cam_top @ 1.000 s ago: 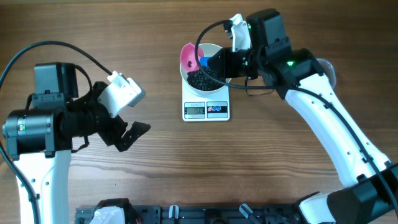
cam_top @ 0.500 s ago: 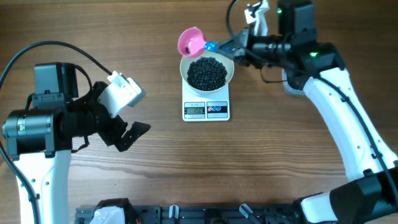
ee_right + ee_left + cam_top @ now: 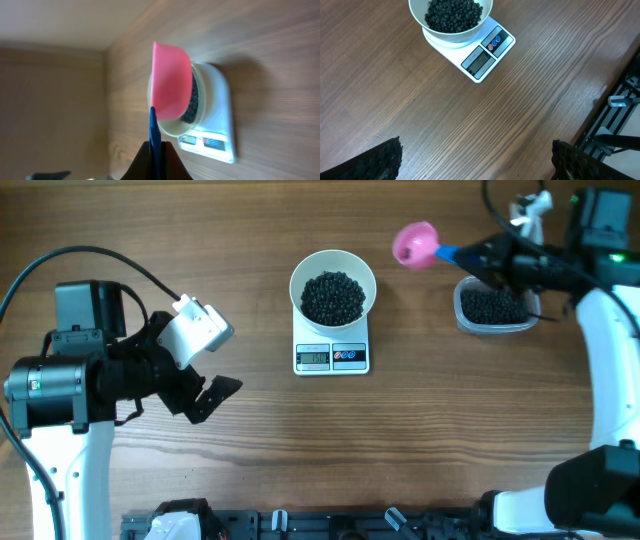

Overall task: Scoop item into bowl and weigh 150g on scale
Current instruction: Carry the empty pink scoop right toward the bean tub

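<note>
Grains [image 3: 333,297] heap dark in the white bowl [image 3: 334,258], which sits on the scale [image 3: 332,357], well ahead of the left pincer [image 3: 210,395]. That pincer's fingers stand wide apart above the worktop [image 3: 300,450] with nothing between them. The right pincer [image 3: 482,255] is clamped tight on the blue handle of a pink scoop [image 3: 414,243], whose cup sticks out past its tips toward the bowl without touching it. A clear tub [image 3: 460,310] of more grains lies just beside that pincer.
</note>
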Controlling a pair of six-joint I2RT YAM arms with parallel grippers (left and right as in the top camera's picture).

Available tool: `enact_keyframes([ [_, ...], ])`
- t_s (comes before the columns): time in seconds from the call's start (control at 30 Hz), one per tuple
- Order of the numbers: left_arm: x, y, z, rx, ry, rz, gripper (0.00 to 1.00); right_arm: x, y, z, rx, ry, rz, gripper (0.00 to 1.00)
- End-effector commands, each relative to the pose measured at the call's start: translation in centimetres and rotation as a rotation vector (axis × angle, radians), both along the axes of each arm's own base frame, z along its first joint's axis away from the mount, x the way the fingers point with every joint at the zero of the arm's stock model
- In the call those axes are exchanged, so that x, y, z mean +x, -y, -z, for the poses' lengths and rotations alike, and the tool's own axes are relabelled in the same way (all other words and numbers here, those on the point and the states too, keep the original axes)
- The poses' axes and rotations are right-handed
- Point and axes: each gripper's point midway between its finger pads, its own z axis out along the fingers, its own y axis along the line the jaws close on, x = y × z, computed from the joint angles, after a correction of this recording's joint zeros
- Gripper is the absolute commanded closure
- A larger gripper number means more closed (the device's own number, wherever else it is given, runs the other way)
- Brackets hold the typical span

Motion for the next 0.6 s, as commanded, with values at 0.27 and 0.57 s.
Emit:
enact_keyframes([
  [0.27,0.0,0.1,0.2,-0.003,-0.011,-0.004,0.0,-6.0,17.5,7.0,-0.624,-0.166,0.094,0.96],
  [0.57,0.0,0.1,0.2,-0.003,-0.012,-0.005,0.0,-4.7,17.8,7.3,-0.86,-0.177,0.058,0.96],
])
